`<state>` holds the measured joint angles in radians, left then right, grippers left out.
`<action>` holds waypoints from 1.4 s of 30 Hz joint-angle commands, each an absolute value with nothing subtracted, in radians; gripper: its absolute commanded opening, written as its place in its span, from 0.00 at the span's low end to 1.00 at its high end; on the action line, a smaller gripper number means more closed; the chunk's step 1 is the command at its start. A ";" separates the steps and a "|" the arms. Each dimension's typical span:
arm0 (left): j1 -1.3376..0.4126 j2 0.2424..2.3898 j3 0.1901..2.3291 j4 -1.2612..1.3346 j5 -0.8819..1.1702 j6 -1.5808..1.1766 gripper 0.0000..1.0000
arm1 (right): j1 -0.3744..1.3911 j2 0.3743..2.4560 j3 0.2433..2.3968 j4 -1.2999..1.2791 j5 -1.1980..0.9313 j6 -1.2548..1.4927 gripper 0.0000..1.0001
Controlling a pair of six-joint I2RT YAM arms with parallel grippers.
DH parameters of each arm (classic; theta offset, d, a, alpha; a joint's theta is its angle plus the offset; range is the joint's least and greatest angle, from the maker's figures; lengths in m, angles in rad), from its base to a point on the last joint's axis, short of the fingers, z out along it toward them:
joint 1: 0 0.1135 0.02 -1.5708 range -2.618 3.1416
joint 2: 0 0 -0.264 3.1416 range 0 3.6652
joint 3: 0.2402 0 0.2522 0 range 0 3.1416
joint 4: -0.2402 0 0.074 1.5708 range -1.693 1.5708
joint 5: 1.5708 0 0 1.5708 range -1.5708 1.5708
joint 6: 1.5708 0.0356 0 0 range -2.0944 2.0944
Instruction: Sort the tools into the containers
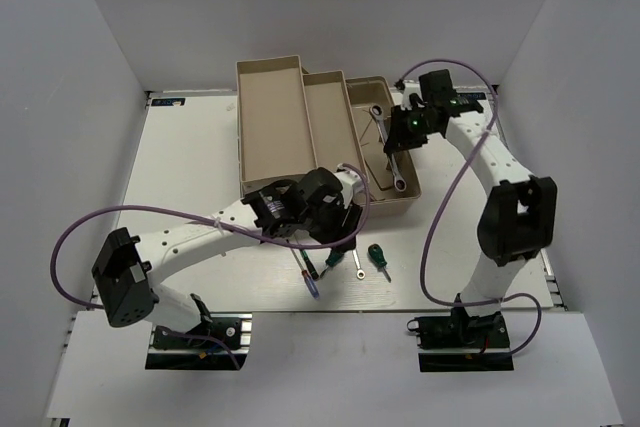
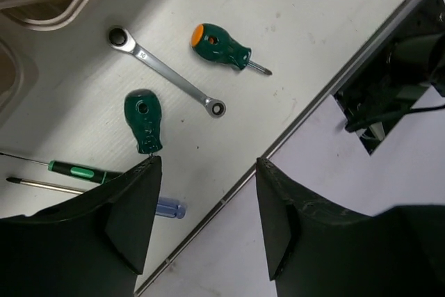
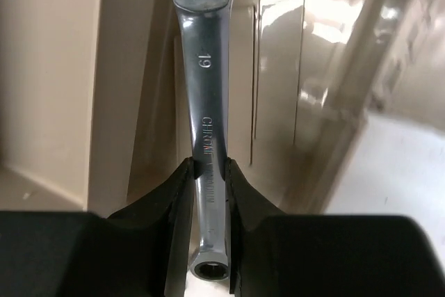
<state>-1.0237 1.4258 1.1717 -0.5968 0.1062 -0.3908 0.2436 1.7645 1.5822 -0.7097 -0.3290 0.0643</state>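
Note:
My right gripper (image 1: pixel 400 135) is shut on the long silver wrench (image 3: pixel 206 102), marked 19, and holds it over the toolbox base (image 1: pixel 396 204); the jaws (image 3: pixel 208 166) clamp its shaft near the middle. My left gripper (image 1: pixel 336 231) is open and empty, hovering above the tools on the table's near side. In the left wrist view, ahead of the open fingertips (image 2: pixel 208 165), lie the small wrench (image 2: pixel 167 71), two stubby green screwdrivers (image 2: pixel 221 45) (image 2: pixel 143 122), a green-banded precision screwdriver (image 2: pixel 76 170) and the blue handle (image 2: pixel 170 207) of another.
Two long beige trays (image 1: pixel 268 122) (image 1: pixel 330 122) stand side by side left of the toolbox base. A glossy translucent brown panel (image 3: pixel 306 88) shows behind the wrench. The table's front edge strip (image 2: pixel 306 113) runs close beside the loose tools.

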 commanded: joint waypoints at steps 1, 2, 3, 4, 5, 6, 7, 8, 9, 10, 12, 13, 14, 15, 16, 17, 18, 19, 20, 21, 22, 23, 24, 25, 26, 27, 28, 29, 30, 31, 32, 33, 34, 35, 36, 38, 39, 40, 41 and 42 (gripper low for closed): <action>-1.039 1.399 1.158 -0.572 0.005 -0.455 0.67 | 0.265 1.824 1.696 -0.696 -0.333 -0.035 0.01; -1.039 1.399 1.141 -0.572 0.005 -0.456 0.67 | 0.265 1.833 1.709 -0.719 -0.331 -0.049 0.04; -1.048 1.382 1.131 -0.593 -0.008 -0.469 0.69 | 0.267 1.838 1.718 -0.719 -0.331 -0.055 0.10; -1.048 1.371 1.117 -0.603 -0.026 -0.480 0.69 | 0.267 1.857 1.721 -0.718 -0.327 -0.057 0.19; -1.048 1.344 1.085 -0.603 -0.035 -0.509 0.70 | 0.270 1.859 1.721 -0.713 -0.328 -0.063 0.34; -1.048 1.329 1.047 -0.615 -0.035 -0.531 0.71 | 0.270 1.864 1.729 -0.713 -0.331 -0.069 0.47; -1.048 1.313 1.028 -0.629 -0.050 -0.546 0.71 | 0.275 1.864 1.739 -0.716 -0.334 -0.072 0.51; -1.048 1.298 1.010 -0.640 -0.060 -0.563 0.71 | 0.275 1.862 1.741 -0.715 -0.340 -0.075 0.54; -1.048 1.266 0.993 -0.650 -0.072 -0.580 0.71 | 0.272 1.850 1.746 -0.716 -0.353 -0.084 0.56; -1.048 1.247 0.956 -0.664 -0.072 -0.595 0.71 | 0.276 1.827 1.744 -0.722 -0.359 -0.116 0.59; -1.048 1.186 0.919 -0.673 -0.098 -0.649 0.71 | 0.264 1.754 1.720 -0.683 -0.385 -0.135 0.77; -1.048 1.163 0.878 -0.673 -0.112 -0.681 0.71 | 0.261 1.673 1.595 -0.646 -0.384 -0.164 0.91; -1.048 1.138 0.858 -0.673 -0.121 -0.701 0.71 | 0.262 1.578 1.538 -0.600 -0.403 -0.167 0.91; -1.048 1.093 0.818 -0.663 -0.144 -0.721 0.71 | 0.256 1.533 1.384 -0.500 -0.423 -0.179 0.91; -1.048 1.074 0.799 -0.663 -0.144 -0.735 0.68 | 0.259 1.426 1.349 -0.492 -0.446 -0.192 0.86; -1.048 1.053 0.781 -0.663 -0.159 -0.748 0.65 | 0.259 1.396 1.323 -0.505 -0.501 -0.192 0.73; -1.048 1.039 0.747 -0.654 -0.172 -0.776 0.57 | 0.261 1.369 1.269 -0.584 -0.552 -0.190 0.41; -1.048 1.023 0.733 -0.653 -0.172 -0.787 0.54 | 0.265 1.349 1.240 -0.616 -0.602 -0.195 0.29; -1.048 1.005 0.721 -0.643 -0.181 -0.796 0.50 | 0.278 1.254 1.124 -0.642 -0.621 -0.183 0.18; -1.048 1.005 0.712 -0.643 -0.181 -0.805 0.45 | 0.293 1.220 1.079 -0.647 -0.638 -0.175 0.00; -1.048 1.005 0.700 -0.643 -0.181 -0.817 0.45 | 0.305 1.148 1.036 -0.640 -0.624 -0.172 0.00; -1.048 1.005 0.699 -0.643 -0.181 -0.818 0.45 | 0.343 1.117 0.912 -0.624 -0.609 -0.170 0.00; -1.048 1.005 0.689 -0.643 -0.181 -0.818 0.46 | 0.375 1.045 0.875 -0.603 -0.560 -0.160 0.00; -1.048 1.005 0.689 -0.643 -0.181 -0.818 0.49 | 0.430 1.032 0.850 -0.582 -0.545 -0.144 0.02; -1.048 1.005 0.689 -0.634 -0.181 -0.818 0.53 | 0.467 1.028 0.801 -0.580 -0.531 -0.123 0.08; -1.048 1.005 0.689 -0.634 -0.181 -0.818 0.57 | 0.491 1.038 0.793 -0.577 -0.494 -0.106 0.17; -1.048 1.014 0.689 -0.634 -0.181 -0.818 0.61 | 0.532 1.048 0.772 -0.548 -0.467 -0.069 0.20; -1.048 1.014 0.689 -0.634 -0.181 -0.818 0.63 | 0.572 1.058 0.752 -0.535 -0.447 -0.033 0.25; -1.048 1.014 0.689 -0.634 -0.181 -0.818 0.63 | 0.589 1.089 0.733 -0.522 -0.401 -0.008 0.31; -1.048 1.014 0.689 -0.634 -0.181 -0.818 0.64 | 0.615 1.094 0.723 -0.452 -0.382 0.035 0.34; -1.048 1.014 0.689 -0.634 -0.181 -0.818 0.64 | 0.645 1.094 0.706 -0.413 -0.350 0.054 0.37; -1.048 1.014 0.689 -0.634 -0.181 -0.818 0.64 | 0.661 1.101 0.674 -0.376 -0.330 0.083 0.42; -1.048 1.014 0.689 -0.634 -0.181 -0.818 0.64 | 0.678 1.112 0.673 -0.371 -0.257 0.090 0.44; -1.048 1.014 0.689 -0.643 -0.181 -0.818 0.64 | 0.711 1.124 0.670 -0.339 -0.235 0.106 0.45; -1.048 1.005 0.689 -0.643 -0.181 -0.818 0.64 | 0.719 1.137 0.664 -0.331 -0.216 0.124 0.47; -1.048 0.996 0.689 -0.643 -0.181 -0.827 0.64 | 0.764 1.166 0.661 -0.293 -0.150 0.146 0.48; -1.048 0.986 0.689 -0.643 -0.181 -0.837 0.64 | 0.776 1.178 0.660 -0.282 -0.134 0.158 0.48; -1.048 0.986 0.678 -0.643 -0.181 -0.838 0.64 | 0.785 1.207 0.663 -0.278 -0.112 0.167 0.48; -1.048 0.986 0.678 -0.643 -0.181 -0.848 0.64 | 0.819 1.216 0.666 -0.259 -0.092 0.172 0.48; -1.048 0.977 0.678 -0.643 -0.181 -0.848 0.64 | 0.825 1.226 0.669 -0.250 -0.080 0.182 0.48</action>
